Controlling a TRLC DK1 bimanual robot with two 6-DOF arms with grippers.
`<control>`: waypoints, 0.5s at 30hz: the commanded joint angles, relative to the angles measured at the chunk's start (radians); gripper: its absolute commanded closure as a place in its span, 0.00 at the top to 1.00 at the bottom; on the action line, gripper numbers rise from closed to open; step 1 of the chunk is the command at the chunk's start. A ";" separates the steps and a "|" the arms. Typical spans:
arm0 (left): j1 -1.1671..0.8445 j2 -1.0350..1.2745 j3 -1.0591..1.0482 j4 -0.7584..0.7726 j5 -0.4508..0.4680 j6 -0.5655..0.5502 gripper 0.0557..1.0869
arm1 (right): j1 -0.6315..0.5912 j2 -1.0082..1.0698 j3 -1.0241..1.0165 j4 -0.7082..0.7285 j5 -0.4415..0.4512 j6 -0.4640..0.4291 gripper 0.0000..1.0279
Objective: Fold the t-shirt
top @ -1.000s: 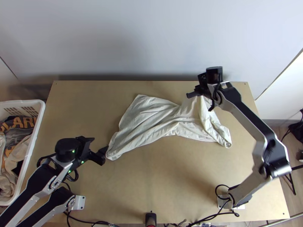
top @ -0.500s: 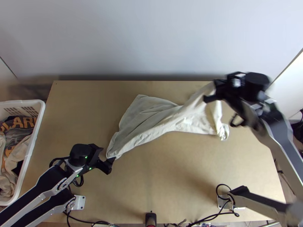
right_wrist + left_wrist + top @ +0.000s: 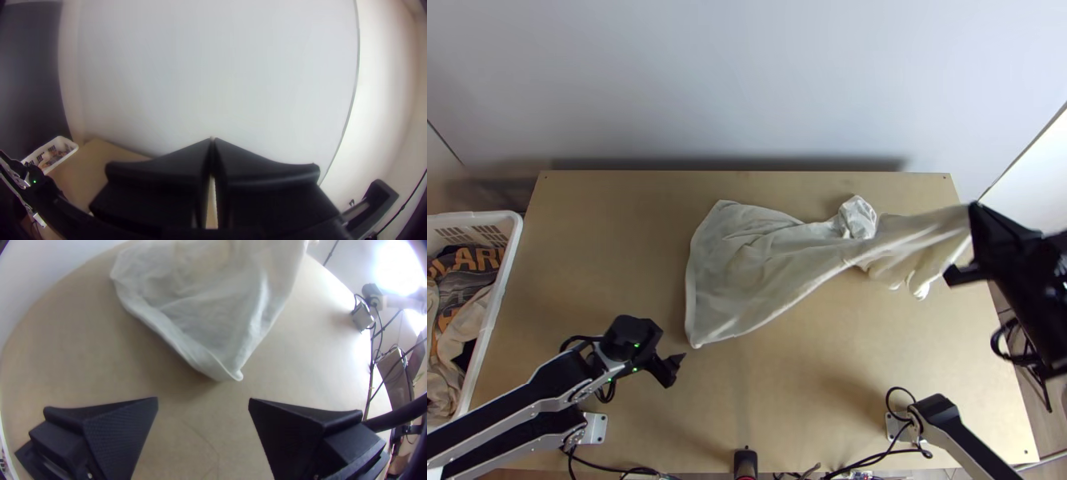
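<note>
The pale t-shirt (image 3: 747, 272) lies unevenly spread and rumpled across the middle of the table, its right part drawn up and stretched toward the right edge. There my right gripper (image 3: 973, 240) holds it raised; in the right wrist view the right gripper (image 3: 212, 144) has its fingers pressed together. Near the table's left front, my left gripper (image 3: 677, 362) stands just beside the shirt's near corner, apart from it. From the left wrist, the left gripper (image 3: 203, 402) is wide apart with bare table between its fingers, and the t-shirt (image 3: 209, 320) lies beyond them.
A white basket (image 3: 503, 296) of clothes stands at the table's left edge. The wall rises behind the table's far edge. Cables (image 3: 883, 458) run along the near edge, and bare wood (image 3: 787, 376) lies in front of the shirt.
My right gripper has swung right and nearer, pulling the shirt's right part with it. The shirt's near left corner has slid right. The left gripper has moved right and slightly nearer.
</note>
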 commanded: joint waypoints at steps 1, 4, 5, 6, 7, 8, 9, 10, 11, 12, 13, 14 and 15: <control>-0.101 0.106 -0.001 0.051 -0.004 -0.003 0.96 | -0.007 -0.115 -0.084 -0.026 0.000 0.027 0.03; -0.133 0.171 -0.002 0.156 -0.053 -0.068 0.96 | -0.005 -0.115 -0.090 -0.026 -0.001 0.042 0.03; -0.134 0.194 -0.002 0.206 -0.081 -0.087 0.96 | -0.005 -0.114 -0.088 -0.020 -0.001 0.042 0.03; -0.134 0.210 -0.002 0.246 -0.107 -0.098 0.96 | -0.005 -0.112 -0.085 -0.017 -0.001 0.045 0.03; -0.139 0.213 -0.004 0.280 -0.127 -0.101 0.96 | -0.005 -0.108 -0.079 -0.017 -0.001 0.049 0.03; -0.147 0.210 -0.007 0.317 -0.153 -0.103 0.96 | -0.005 -0.103 -0.076 -0.017 -0.001 0.049 0.03; -0.151 0.200 -0.012 0.347 -0.165 -0.103 0.96 | -0.005 -0.100 -0.072 -0.017 -0.001 0.049 0.03; -0.156 0.187 -0.018 0.375 -0.173 -0.103 0.96 | -0.005 -0.097 -0.065 -0.017 -0.001 0.049 0.03; -0.156 0.184 -0.030 0.409 -0.185 -0.100 0.96 | -0.005 -0.092 -0.061 -0.017 -0.001 0.050 0.03; -0.156 0.186 -0.039 0.429 -0.188 -0.097 0.96 | -0.005 -0.091 -0.056 -0.019 -0.001 0.050 0.03; -0.153 0.189 -0.045 0.435 -0.188 -0.098 0.96 | -0.005 -0.088 -0.055 -0.019 -0.001 0.049 0.03; -0.144 0.197 -0.047 0.439 -0.188 -0.103 0.96 | -0.005 -0.086 -0.053 -0.019 -0.001 0.049 0.03; -0.137 0.206 -0.045 0.429 -0.185 -0.114 0.96 | -0.005 -0.085 -0.052 -0.020 0.000 0.049 0.03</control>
